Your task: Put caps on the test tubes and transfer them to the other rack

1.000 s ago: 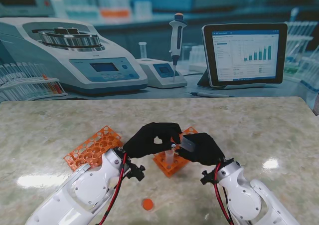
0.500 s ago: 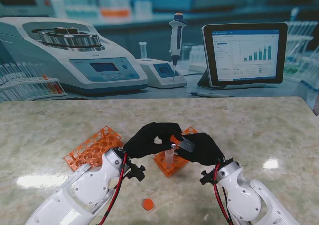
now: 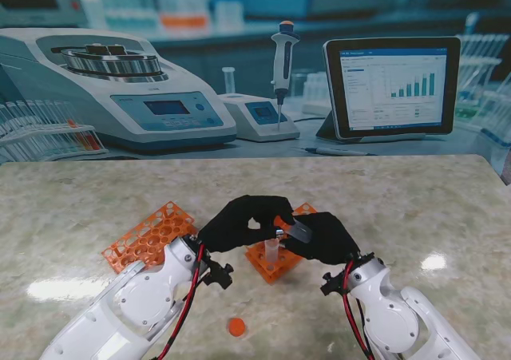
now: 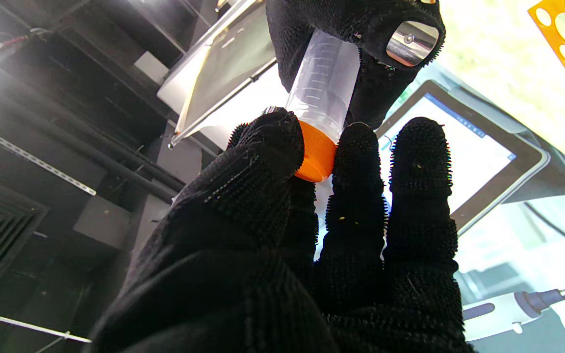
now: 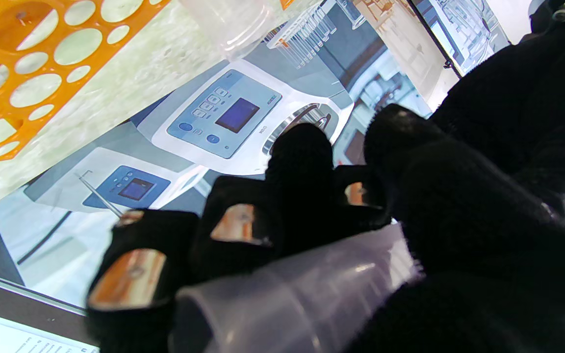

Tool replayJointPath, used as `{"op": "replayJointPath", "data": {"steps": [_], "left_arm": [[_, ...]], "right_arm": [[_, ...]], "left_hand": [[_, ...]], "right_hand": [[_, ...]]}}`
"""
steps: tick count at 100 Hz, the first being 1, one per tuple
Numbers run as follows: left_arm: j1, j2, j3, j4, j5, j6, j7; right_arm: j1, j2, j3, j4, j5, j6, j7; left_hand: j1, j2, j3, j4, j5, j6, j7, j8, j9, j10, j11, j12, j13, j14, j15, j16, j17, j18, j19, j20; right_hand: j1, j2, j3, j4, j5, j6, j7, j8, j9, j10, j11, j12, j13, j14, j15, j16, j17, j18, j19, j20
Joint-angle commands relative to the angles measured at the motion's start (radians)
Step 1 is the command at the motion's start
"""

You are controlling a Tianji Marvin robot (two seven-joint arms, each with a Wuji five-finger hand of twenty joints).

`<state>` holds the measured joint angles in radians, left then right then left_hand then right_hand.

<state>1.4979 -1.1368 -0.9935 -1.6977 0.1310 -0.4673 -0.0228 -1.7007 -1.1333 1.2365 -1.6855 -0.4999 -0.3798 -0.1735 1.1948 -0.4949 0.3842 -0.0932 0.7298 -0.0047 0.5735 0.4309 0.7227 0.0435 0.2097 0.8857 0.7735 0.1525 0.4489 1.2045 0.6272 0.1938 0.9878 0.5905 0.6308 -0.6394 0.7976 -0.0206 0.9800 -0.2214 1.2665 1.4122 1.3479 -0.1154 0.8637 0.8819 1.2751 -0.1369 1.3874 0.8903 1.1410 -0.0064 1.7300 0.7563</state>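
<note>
- Holding a clear test tube [image 3: 299,231] in our right hand [image 3: 323,239], fingers wrapped around its body, we keep it tilted above the small orange rack [image 3: 275,258].
- Our left hand [image 3: 243,223] pinches the orange cap [image 4: 316,153] between thumb and fingertips [image 4: 356,147], and the cap sits on the tube's mouth.
- A second tube [image 3: 271,251] stands upright in that small rack, uncapped as far as we can tell.
- The larger orange rack [image 3: 149,235] lies to our left.
- A loose orange cap [image 3: 236,326] rests on the table [image 3: 415,200], nearer to us.
</note>
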Motion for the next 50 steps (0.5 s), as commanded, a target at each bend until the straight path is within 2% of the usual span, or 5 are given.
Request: {"op": "replayJointPath", "data": {"steps": [1, 17, 36, 39, 50], "left_arm": [[0.004, 0.000, 0.002, 0.001, 0.004, 0.007, -0.007], [0.006, 0.000, 0.001, -0.002, 0.019, 0.014, -0.002], [0.005, -0.001, 0.001, -0.006, 0.028, 0.026, 0.002], [0.005, -0.001, 0.001, -0.006, 0.026, 0.027, 0.001], [0.003, -0.001, 0.004, -0.008, 0.026, 0.031, -0.001]], "right_arm": [[-0.009, -0.004, -0.006, -0.016, -0.003, -0.008, 0.001], [-0.013, -0.005, -0.006, -0.020, -0.006, -0.011, -0.005], [-0.015, -0.006, -0.009, -0.020, -0.009, -0.012, -0.009], [-0.015, -0.006, -0.009, -0.020, -0.009, -0.012, -0.010], [-0.015, -0.006, -0.008, -0.019, -0.009, -0.013, -0.010]], "left_hand": [[0.096, 0.065, 0.011, 0.039, 0.020, 0.016, 0.014, 0.012, 0.070, 0.039, 0.032, -0.018, 0.027, -0.025, -0.027, -0.019, 0.003, 0.005, -0.016, -0.011], [0.096, 0.078, -0.015, 0.047, -0.001, 0.009, 0.115, 0.079, 0.075, 0.033, 0.030, -0.028, 0.035, -0.033, -0.025, -0.048, 0.004, 0.010, -0.012, -0.020], [0.088, 0.122, -0.044, 0.050, 0.013, 0.011, 0.136, 0.059, 0.083, 0.035, 0.021, -0.049, 0.031, -0.034, -0.023, -0.085, -0.006, 0.021, -0.013, -0.024], [0.093, 0.134, -0.077, 0.066, 0.012, 0.013, 0.147, 0.037, 0.086, 0.035, 0.017, -0.052, 0.018, -0.034, 0.013, -0.117, -0.009, 0.023, -0.010, -0.025], [0.085, 0.142, -0.095, 0.067, 0.012, 0.011, 0.146, 0.030, 0.083, 0.035, 0.012, -0.057, 0.007, -0.037, 0.020, -0.127, -0.018, 0.024, -0.013, -0.027]], "right_hand": [[0.044, 0.017, -0.003, 0.001, 0.031, -0.058, 0.035, 0.031, 0.014, 0.063, 0.002, -0.004, 0.053, -0.154, 0.117, 0.025, 0.034, -0.045, 0.111, -0.006], [0.043, 0.017, -0.003, 0.001, 0.031, -0.058, 0.035, 0.031, 0.015, 0.062, 0.002, -0.004, 0.053, -0.154, 0.117, 0.025, 0.034, -0.045, 0.111, -0.006], [0.043, 0.017, -0.002, 0.001, 0.031, -0.059, 0.035, 0.032, 0.015, 0.060, 0.002, -0.004, 0.053, -0.155, 0.117, 0.025, 0.034, -0.046, 0.111, -0.006], [0.044, 0.017, -0.002, 0.001, 0.031, -0.059, 0.035, 0.032, 0.015, 0.061, 0.002, -0.004, 0.053, -0.155, 0.117, 0.025, 0.034, -0.046, 0.111, -0.006], [0.042, 0.018, -0.002, 0.001, 0.030, -0.063, 0.033, 0.032, 0.015, 0.061, 0.002, -0.004, 0.053, -0.156, 0.117, 0.025, 0.034, -0.046, 0.110, -0.006]]}}
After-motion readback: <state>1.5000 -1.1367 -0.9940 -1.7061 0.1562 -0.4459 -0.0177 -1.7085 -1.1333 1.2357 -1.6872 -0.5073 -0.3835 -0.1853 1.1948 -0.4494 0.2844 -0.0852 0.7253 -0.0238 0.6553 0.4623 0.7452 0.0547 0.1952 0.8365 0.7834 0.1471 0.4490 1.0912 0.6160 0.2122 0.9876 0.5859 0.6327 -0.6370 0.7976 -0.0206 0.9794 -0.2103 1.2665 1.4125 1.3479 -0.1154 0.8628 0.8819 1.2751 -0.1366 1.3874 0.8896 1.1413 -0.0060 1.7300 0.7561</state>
